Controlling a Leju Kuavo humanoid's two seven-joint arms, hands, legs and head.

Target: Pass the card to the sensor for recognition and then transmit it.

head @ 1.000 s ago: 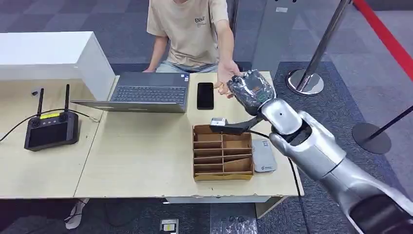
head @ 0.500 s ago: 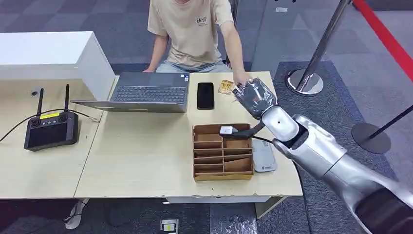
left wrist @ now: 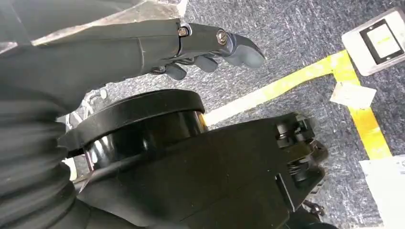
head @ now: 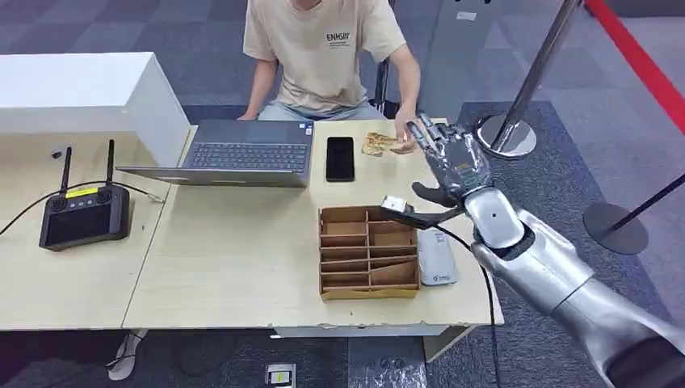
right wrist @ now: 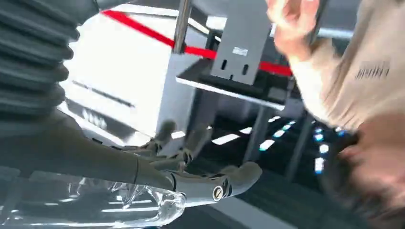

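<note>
Up above the far right part of the table [head: 242,267], the right hand [head: 452,162] is raised with its fingers spread and nothing in it. Just past it, the card [head: 378,144] lies on the tabletop under the fingers of a seated person's hand [head: 404,133]; its face is too small to read. Nearer, a cardboard organizer [head: 370,252] sits beside a grey sensor [head: 437,259], partly hidden by the arm. Blur smears the right wrist view. Hanging over carpet, the left hand [left wrist: 210,47] has its fingers held out nearly straight, with nothing in it.
</note>
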